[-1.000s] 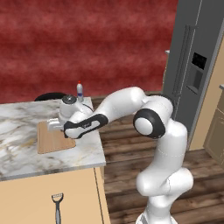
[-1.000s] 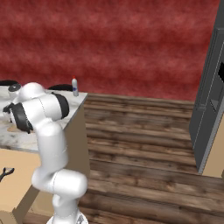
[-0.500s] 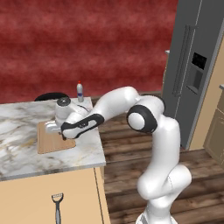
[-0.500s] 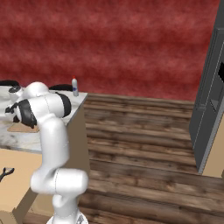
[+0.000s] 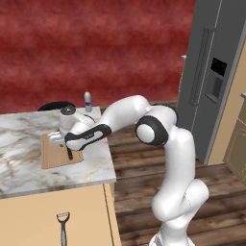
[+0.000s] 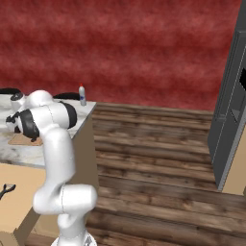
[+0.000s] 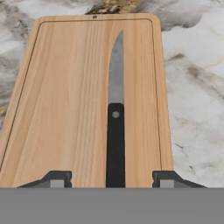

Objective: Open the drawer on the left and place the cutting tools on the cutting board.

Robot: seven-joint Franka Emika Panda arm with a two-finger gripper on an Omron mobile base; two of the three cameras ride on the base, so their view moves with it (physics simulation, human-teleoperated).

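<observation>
The knife (image 7: 115, 131), black-handled with a grey blade, lies flat along the middle of the cutting board (image 7: 65, 100). My gripper (image 7: 116, 177) hovers low over the handle end, open, its fingertips (image 7: 57, 178) standing apart on either side without touching the handle. From the left base view the gripper (image 5: 67, 148) sits over the cutting board (image 5: 53, 158) on the marble counter, with the knife (image 5: 70, 155) just under it. The dark Y-headed peeler (image 5: 62, 229) lies in the open drawer (image 5: 29, 216) below the counter's front edge; the peeler (image 6: 6, 189) also appears in the right base view.
A small red-capped bottle (image 5: 88, 100) stands at the back of the counter (image 5: 19, 139), and a dark round stool seat stands behind the counter. The grey fridge (image 5: 211, 77) rises at the right, beyond the wooden floor (image 6: 158, 158). My own arm (image 6: 45, 120) hides much of the board from the right.
The arm has swung left and down onto the board. The jaws have opened, and the knife now rests on the board, free of the fingers.
</observation>
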